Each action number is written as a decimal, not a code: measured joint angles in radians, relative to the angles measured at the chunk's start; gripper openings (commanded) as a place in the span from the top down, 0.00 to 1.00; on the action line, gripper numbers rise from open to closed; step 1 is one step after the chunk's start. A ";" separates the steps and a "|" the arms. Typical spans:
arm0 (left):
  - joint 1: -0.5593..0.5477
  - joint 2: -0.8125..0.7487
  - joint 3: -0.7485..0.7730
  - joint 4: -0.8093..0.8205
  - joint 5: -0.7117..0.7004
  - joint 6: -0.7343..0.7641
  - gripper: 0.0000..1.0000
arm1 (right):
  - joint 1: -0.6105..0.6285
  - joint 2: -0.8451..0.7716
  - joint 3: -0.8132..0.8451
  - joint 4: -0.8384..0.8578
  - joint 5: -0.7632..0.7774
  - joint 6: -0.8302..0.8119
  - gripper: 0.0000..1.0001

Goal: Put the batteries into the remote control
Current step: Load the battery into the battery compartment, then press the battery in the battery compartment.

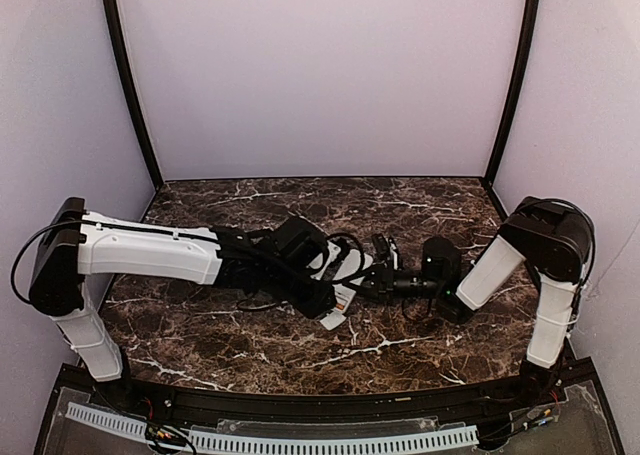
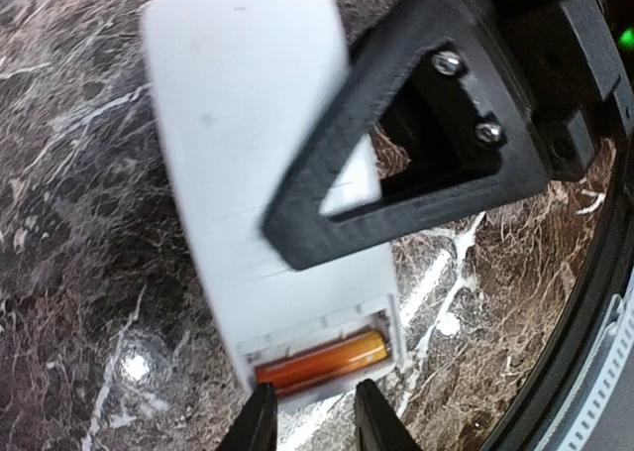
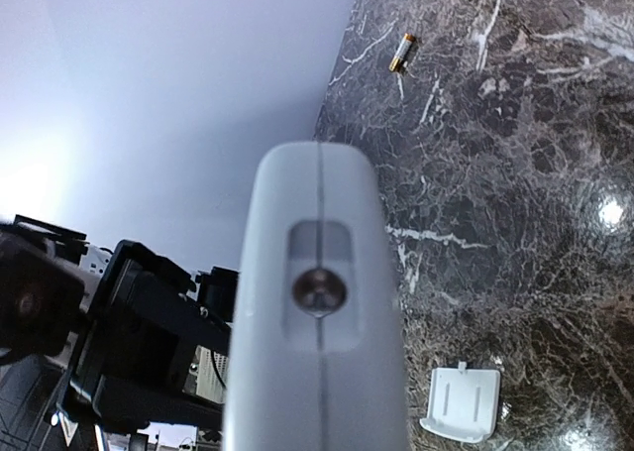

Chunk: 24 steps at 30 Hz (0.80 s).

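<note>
Biggest thing first: the marble table, with both arms meeting over the middle of it around the remote.

The right gripper is clamped across the remote's body and looks to be holding it up off the surface, though I can't be sure of that. The left gripper sits right at the remote's open end, fingertips a little apart and nothing between them.

The white cover is off and lies flat near the remote, on the side toward the front of the table. One orange battery lies crosswise in the open bay. A second battery is well apart from the remote, toward the left wall.

What worries me:
- The loaded cell may not be pressed fully home, so with no cover on, any tilt of the remote could let it roll out.
- The left fingertips are so close that a nudge could twist the remote in the right grip.

Orientation: the long axis runs from the right arm toward the left one. The emitter end faces the right wrist camera, the battery bay faces the left gripper, and the plain back faces the left wrist camera.
</note>
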 measured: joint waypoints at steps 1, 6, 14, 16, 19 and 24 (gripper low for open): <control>0.011 -0.023 -0.018 0.004 0.000 0.005 0.61 | 0.000 -0.003 0.000 0.010 -0.001 -0.001 1.00; 0.072 -0.167 -0.093 0.050 0.038 0.021 0.40 | -0.008 -0.038 0.000 0.025 -0.008 -0.032 1.00; 0.158 -0.223 -0.151 0.144 0.179 0.007 0.30 | -0.014 -0.146 0.008 -0.042 -0.028 -0.140 1.00; 0.159 -0.208 -0.153 0.156 0.220 0.003 0.30 | -0.014 -0.164 0.021 -0.071 -0.034 -0.168 1.00; 0.159 -0.185 -0.153 0.182 0.279 -0.001 0.31 | -0.014 -0.185 0.039 -0.111 -0.042 -0.205 1.00; 0.159 -0.160 -0.153 0.224 0.357 -0.014 0.39 | -0.014 -0.198 0.053 -0.149 -0.048 -0.243 1.00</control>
